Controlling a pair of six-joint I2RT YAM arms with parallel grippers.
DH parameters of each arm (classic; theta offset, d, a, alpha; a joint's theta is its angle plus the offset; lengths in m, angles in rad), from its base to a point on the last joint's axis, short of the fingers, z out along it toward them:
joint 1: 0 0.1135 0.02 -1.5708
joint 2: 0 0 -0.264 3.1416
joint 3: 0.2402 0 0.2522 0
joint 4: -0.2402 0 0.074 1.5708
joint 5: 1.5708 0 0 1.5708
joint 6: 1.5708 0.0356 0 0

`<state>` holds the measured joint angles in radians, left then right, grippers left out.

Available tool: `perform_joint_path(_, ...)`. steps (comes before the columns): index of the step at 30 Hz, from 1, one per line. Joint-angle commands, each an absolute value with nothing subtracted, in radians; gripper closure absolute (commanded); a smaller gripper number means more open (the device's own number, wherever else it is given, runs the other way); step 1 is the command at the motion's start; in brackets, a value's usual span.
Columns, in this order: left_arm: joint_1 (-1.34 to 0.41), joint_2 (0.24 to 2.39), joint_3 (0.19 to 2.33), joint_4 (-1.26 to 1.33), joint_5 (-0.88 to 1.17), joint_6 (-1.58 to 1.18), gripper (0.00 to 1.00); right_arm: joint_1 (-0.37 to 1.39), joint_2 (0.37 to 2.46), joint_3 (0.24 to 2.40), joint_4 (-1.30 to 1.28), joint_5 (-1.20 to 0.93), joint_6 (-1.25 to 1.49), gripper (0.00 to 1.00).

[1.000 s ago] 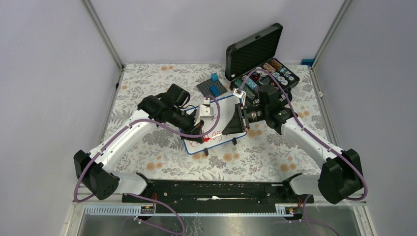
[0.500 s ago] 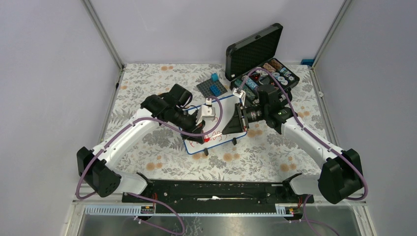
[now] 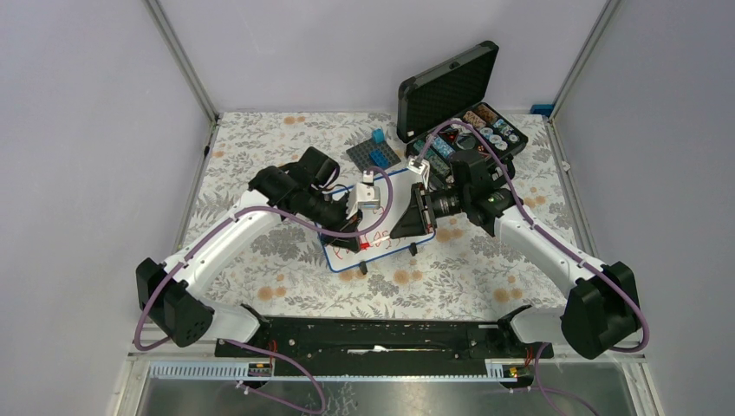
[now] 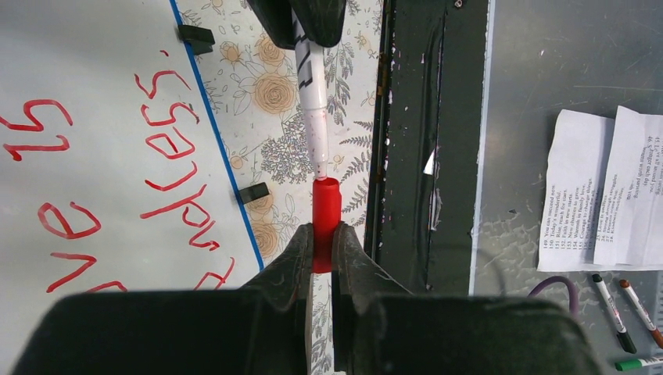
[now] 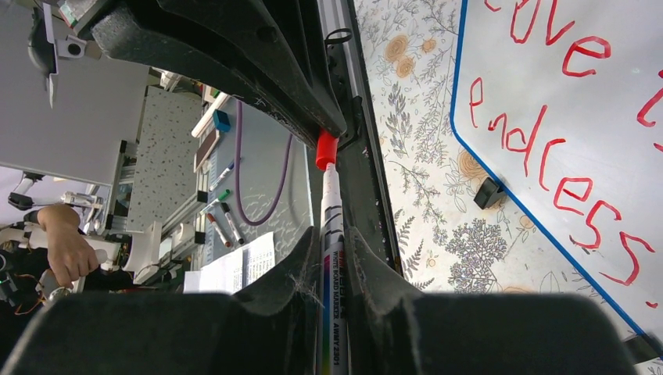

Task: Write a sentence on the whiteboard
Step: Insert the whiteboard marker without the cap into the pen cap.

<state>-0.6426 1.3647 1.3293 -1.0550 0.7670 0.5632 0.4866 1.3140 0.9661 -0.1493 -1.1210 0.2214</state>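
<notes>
The whiteboard (image 3: pixel 347 258), white with a blue frame and black feet, lies mid-table under both grippers. The sentence (image 4: pixel 168 148) is red handwriting in two lines, "Love is" and "endless." (image 5: pixel 563 164). My left gripper (image 4: pixel 323 234) is shut on a red marker cap (image 4: pixel 326 211), held above the board's near edge (image 3: pixel 362 243). My right gripper (image 5: pixel 332 242) is shut on a white whiteboard marker (image 5: pixel 331 211). The marker's tip (image 4: pixel 319 160) sits at the cap's mouth, in line with it. The two grippers face each other, with the right gripper (image 3: pixel 397 230) just right of the cap.
An open black case (image 3: pixel 468 130) of small parts stands at the back right. A grey studded baseplate (image 3: pixel 374 156) with a blue brick lies behind the board. Printed sheets (image 4: pixel 602 195) and spare markers (image 4: pixel 618 305) lie past the table's near edge.
Both grippers sank slightly over the board's near edge, with the marker tip still at the cap. Both grips are unchanged.
</notes>
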Motion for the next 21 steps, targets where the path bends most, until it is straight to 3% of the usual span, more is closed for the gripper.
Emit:
perform_joint_path(1,-0.646,1.373,1.389,-0.998,0.800,0.525,1.00,0.507,1.314,1.005,-0.153,-1.102,0.200,1.00)
perform_joint_path(21,-0.649,1.415,1.433,-0.950,0.801,0.471,1.00,0.545,1.366,0.970,-0.020,-1.089,0.292,1.00)
